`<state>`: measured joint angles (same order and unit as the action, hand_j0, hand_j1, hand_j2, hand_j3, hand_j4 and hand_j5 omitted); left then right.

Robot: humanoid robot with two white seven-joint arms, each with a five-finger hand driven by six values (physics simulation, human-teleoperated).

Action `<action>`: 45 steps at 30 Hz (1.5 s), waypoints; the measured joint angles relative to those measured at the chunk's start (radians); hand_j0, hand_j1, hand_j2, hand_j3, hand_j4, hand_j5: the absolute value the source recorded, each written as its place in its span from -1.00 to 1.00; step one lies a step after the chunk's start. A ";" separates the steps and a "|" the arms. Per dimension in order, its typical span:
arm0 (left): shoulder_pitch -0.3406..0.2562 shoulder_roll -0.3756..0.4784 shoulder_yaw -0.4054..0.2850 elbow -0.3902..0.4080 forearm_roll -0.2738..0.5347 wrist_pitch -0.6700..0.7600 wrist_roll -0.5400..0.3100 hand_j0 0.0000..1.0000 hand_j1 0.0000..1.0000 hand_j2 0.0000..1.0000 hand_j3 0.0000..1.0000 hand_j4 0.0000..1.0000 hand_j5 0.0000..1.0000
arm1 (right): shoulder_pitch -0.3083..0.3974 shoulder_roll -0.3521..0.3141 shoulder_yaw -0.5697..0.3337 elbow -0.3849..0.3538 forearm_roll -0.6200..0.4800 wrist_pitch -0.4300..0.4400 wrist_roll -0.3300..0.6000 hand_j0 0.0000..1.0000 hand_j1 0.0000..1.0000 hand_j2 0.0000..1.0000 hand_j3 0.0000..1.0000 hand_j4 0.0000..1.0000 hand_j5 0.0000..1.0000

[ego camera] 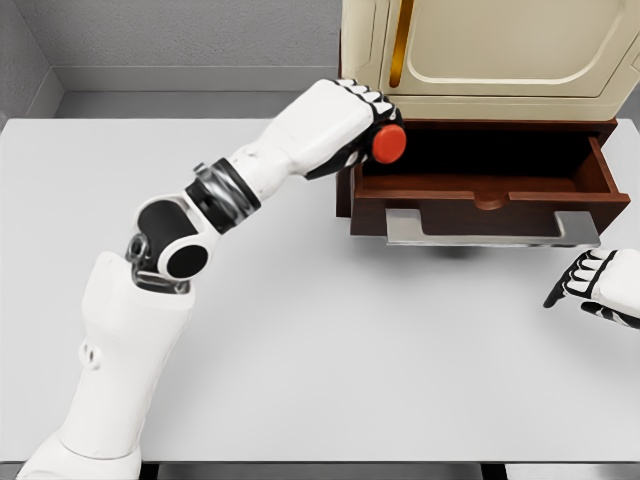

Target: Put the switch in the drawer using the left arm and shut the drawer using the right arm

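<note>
Holding up all the things is the big white counter (pixel 330 370). At its far edge, toward the right corner, stands a brown and cream cabinet (pixel 500 50). Its brown drawer (pixel 480 200) is pulled out toward the robot, so it is open. The inside looks dark, and I see nothing lying in it.

Next comes the long white left arm (pixel 180 260). It reaches from the near left corner up to the drawer's left end. The left hand (pixel 350 125) is curled tight around the switch (pixel 389 144), which shows as a round red thing poking out from the fingers. The switch is up in the air, right at the drawer's left wall. It seems to be just above the rim and not yet inside.

The right hand (pixel 598 285) is smaller in the picture. It sits low near the right edge of the counter, in front of the drawer and apart from it. Its fingers are loose and hold nothing.

So the switch is picked up and carried to the drawer. I think the left hand must go a bit more over the drawer and let go. Then the right hand has to push the drawer shut. That part has not begun.
</note>
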<state>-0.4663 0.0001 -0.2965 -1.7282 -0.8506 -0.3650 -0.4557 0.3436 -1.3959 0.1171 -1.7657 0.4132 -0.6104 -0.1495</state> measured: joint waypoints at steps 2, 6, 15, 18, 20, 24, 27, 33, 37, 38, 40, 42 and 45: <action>-0.009 0.000 -0.013 0.000 -0.020 0.006 0.001 -0.09 -0.09 -0.09 -0.09 -0.09 -0.09 | 0.000 0.000 0.000 0.000 0.000 0.000 0.000 0.20 0.20 0.20 0.20 0.20 0.20; -0.031 0.000 -0.053 0.000 -0.036 0.043 0.004 -0.09 -0.09 -0.09 -0.09 -0.09 -0.09 | 0.000 0.001 0.000 0.000 0.000 0.000 -0.001 0.20 0.20 0.20 0.20 0.20 0.20; -0.092 0.000 -0.141 0.006 -0.045 0.097 0.017 -0.09 -0.09 -0.09 -0.09 -0.09 -0.09 | 0.000 0.001 -0.001 -0.001 0.000 0.000 0.000 0.20 0.20 0.20 0.20 0.20 0.20; -0.106 0.000 -0.154 0.017 -0.047 0.105 0.018 -0.08 -0.08 -0.08 -0.08 -0.08 -0.08 | 0.000 0.001 -0.001 -0.001 0.000 0.000 0.000 0.20 0.20 0.20 0.20 0.20 0.20; -0.107 0.000 -0.158 0.025 -0.048 0.107 0.018 -0.06 -0.06 -0.06 -0.06 -0.06 -0.06 | 0.000 0.001 -0.001 -0.001 0.000 0.000 0.000 0.20 0.20 0.20 0.20 0.20 0.20; -0.107 0.000 -0.165 0.031 -0.049 0.108 0.018 0.54 0.54 0.54 0.54 0.54 0.54 | 0.000 0.001 -0.001 -0.001 -0.001 0.000 0.000 0.20 0.20 0.20 0.20 0.20 0.20; -0.109 0.000 -0.168 0.033 -0.048 0.108 0.018 0.58 0.58 0.58 0.58 0.58 0.58 | 0.000 0.000 -0.001 -0.001 -0.001 0.000 -0.001 0.20 0.20 0.20 0.20 0.20 0.20; -0.109 0.000 -0.170 0.033 -0.048 0.108 0.018 0.58 0.58 0.58 0.58 0.58 0.58 | 0.000 -0.001 -0.001 -0.001 -0.001 0.000 -0.001 0.20 0.20 0.20 0.20 0.20 0.20; -0.109 0.000 -0.170 0.032 -0.048 0.108 0.018 0.58 0.58 0.58 0.58 0.58 0.58 | 0.000 -0.002 0.000 -0.001 -0.001 0.000 -0.001 0.20 0.20 0.20 0.20 0.20 0.20; -0.109 0.000 -0.170 0.032 -0.048 0.108 0.017 0.58 0.58 0.58 0.58 0.58 0.58 | 0.000 -0.003 0.000 -0.001 -0.001 0.000 -0.001 0.20 0.20 0.20 0.20 0.20 0.20; -0.109 0.000 -0.172 0.031 -0.048 0.108 0.017 0.62 0.62 0.62 0.62 0.62 0.62 | 0.000 -0.007 0.000 -0.001 -0.002 0.000 -0.001 0.20 0.20 0.20 0.20 0.20 0.20; -0.109 0.000 -0.176 0.030 -0.048 0.108 0.017 0.62 0.62 0.62 0.62 0.62 0.62 | 0.000 -0.008 0.000 -0.001 -0.002 0.000 -0.001 0.20 0.20 0.20 0.20 0.20 0.20; -0.107 0.000 -0.182 0.029 -0.048 0.107 0.017 0.88 0.88 0.88 0.88 0.88 0.88 | 0.000 -0.009 0.000 -0.001 -0.002 0.000 -0.003 0.20 0.20 0.20 0.20 0.20 0.20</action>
<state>-0.5737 0.0000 -0.4783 -1.6993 -0.8981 -0.2576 -0.4392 0.3436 -1.4053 0.1171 -1.7669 0.4112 -0.6103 -0.1522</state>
